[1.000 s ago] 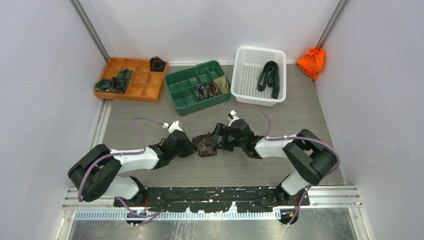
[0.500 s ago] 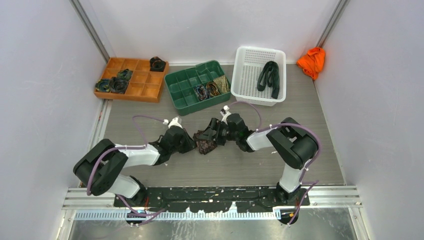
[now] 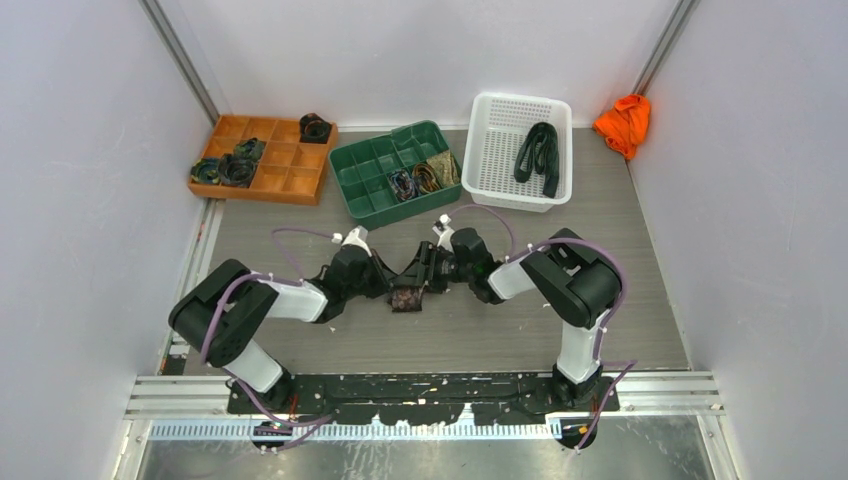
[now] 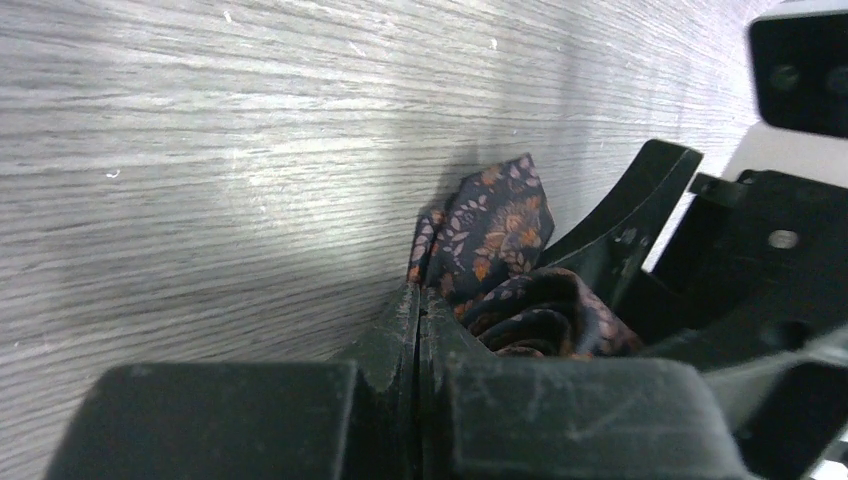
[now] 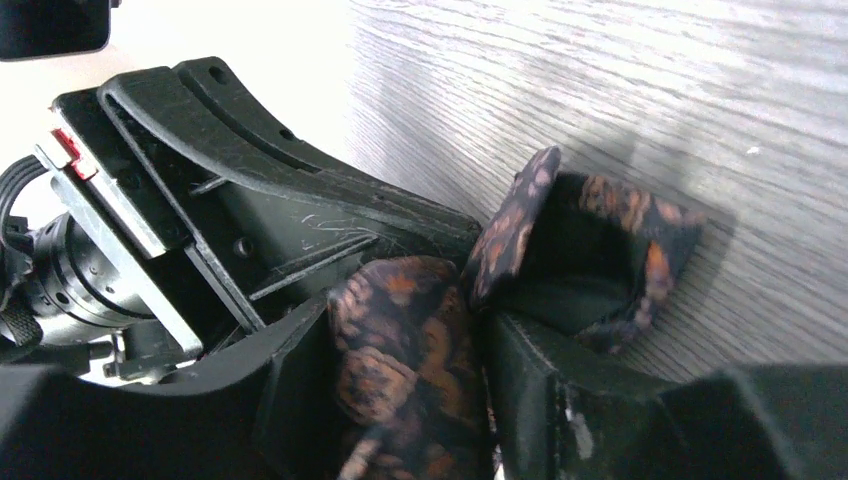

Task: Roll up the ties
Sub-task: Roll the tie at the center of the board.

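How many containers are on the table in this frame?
3: an orange compartment tray far left, a green compartment tray beside it at centre, a white mesh basket to its right. None seem hidden.

No writing, number or brand mark can be read in any view. The tie [image 4: 497, 222] bears only an orange floral pattern, and the orange tray [image 3: 290, 185], green tray [image 3: 365, 192] and white basket [image 3: 490, 150] show bare plastic.
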You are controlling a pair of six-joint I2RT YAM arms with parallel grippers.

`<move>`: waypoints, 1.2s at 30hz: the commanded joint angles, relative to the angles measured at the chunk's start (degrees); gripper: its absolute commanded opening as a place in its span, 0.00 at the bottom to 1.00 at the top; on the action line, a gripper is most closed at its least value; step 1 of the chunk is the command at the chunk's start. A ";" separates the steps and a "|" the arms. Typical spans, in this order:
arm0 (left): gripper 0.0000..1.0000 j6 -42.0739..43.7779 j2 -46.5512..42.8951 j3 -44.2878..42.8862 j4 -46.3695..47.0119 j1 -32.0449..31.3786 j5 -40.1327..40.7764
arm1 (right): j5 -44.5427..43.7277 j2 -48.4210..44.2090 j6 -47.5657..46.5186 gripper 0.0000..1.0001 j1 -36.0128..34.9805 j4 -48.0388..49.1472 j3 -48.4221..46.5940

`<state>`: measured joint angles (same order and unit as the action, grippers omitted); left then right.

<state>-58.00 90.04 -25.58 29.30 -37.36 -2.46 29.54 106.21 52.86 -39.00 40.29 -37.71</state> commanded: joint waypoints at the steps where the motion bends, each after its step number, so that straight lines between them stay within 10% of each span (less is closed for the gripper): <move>1: 0.00 -0.38 3.73 1.62 -2.08 -0.26 -2.96 | 1.31 3.45 -0.24 0.54 -1.52 -5.33 0.43; 5: 0.00 -0.41 3.52 2.28 -1.69 -0.31 -2.92 | 1.89 3.67 0.45 0.49 -1.68 -4.20 0.64; 23: 0.00 7.45 -7.85 1.33 -16.63 -0.31 4.99 | -10.74 -3.59 -1.80 0.96 -0.06 -9.78 3.98; 36: 0.00 8.00 -12.72 3.44 -19.35 -0.26 4.35 | -22.63 -20.38 -7.47 1.00 5.75 -28.76 3.12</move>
<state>-50.72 78.83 -23.68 14.35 -37.50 1.85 11.14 91.29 48.88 -33.74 21.52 -35.40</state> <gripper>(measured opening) 0.004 0.996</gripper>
